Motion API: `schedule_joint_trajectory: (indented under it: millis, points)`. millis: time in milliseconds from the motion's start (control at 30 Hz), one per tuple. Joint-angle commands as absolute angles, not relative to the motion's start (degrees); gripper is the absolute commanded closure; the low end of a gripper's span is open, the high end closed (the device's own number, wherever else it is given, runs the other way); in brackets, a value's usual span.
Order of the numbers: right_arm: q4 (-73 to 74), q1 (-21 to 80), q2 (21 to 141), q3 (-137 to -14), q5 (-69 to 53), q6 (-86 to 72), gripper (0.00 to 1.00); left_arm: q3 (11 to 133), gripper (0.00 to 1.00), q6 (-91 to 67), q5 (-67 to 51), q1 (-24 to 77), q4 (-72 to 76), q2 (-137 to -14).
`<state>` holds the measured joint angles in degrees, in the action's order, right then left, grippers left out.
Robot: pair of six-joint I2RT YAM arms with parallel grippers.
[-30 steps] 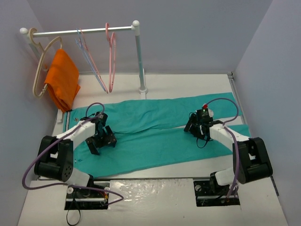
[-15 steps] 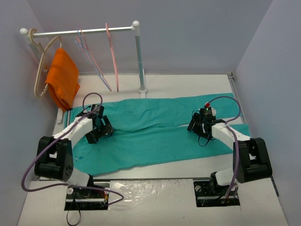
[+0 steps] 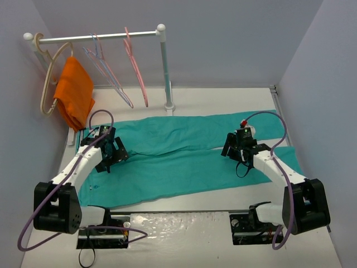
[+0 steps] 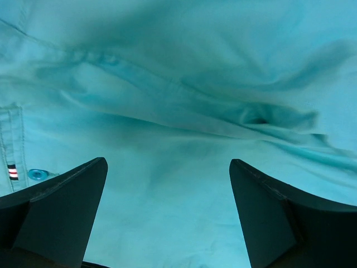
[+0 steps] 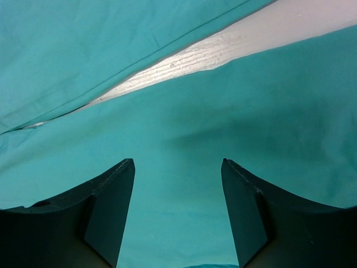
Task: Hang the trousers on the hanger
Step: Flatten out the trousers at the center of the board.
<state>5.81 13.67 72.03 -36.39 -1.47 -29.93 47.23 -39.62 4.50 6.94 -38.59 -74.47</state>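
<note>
White table (image 3: 223, 95) and bare lilac walls made up the whole room, with a rail (image 3: 95, 38) standing across the back left. From the left, the rail carried a thick beige hanger (image 3: 47, 84) draped with an orange cloth (image 3: 75, 95), then two pale thin hangers (image 3: 106, 72), then the salmon hanger (image 3: 136, 70). That last one had hung nearly straight down a second before and now swung out slanted to the right, the pale pair swaying with it, though neither arm was near the rail. The trousers (image 3: 178, 151) lay flat and full length across the table, waist at the left and legs running right, well apart from the hanger. The left gripper (image 3: 111, 154) had drifted a little up and left near the waist. It hung over rumpled cloth with its fingers spread wide and nothing between them, and its wrist view caught the waist button (image 4: 36, 174) off to one side. The right gripper (image 3: 239, 153) had hardly shifted. It hovered over the legs close to where a sliver of table showed between them, fingers roughly half apart and empty. I judged that nothing was gripped yet. The left arm's shift looked like lining up on the waistband for a first pinch, and the rocking hanger would be harder to reach cleanly until it settled.
</note>
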Motion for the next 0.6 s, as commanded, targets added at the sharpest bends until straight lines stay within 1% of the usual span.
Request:
schedule_joint_trajectory:
  millis: [0, 267, 433, 567]
  points:
    - [6.4, 15.1, 70.9, -33.0, -2.1, -31.6, 0.39, 45.9, 0.11, -40.0, 1.9, 6.6, -37.1, -75.2]
    - [13.1, 21.0, 70.2, -30.4, -0.8, -37.1, 0.39, 49.0, 0.11, -38.3, 3.5, 6.5, -41.0, -71.2]
    - [16.2, 32.2, 68.1, -27.4, -0.3, -47.1, 0.39, 51.8, 0.11, -36.5, 5.3, 6.0, -42.8, -69.0]
    - [17.6, 36.9, 67.3, -26.3, 0.6, -52.0, 0.39, 53.6, 0.11, -36.2, 5.0, 5.5, -41.9, -69.7]
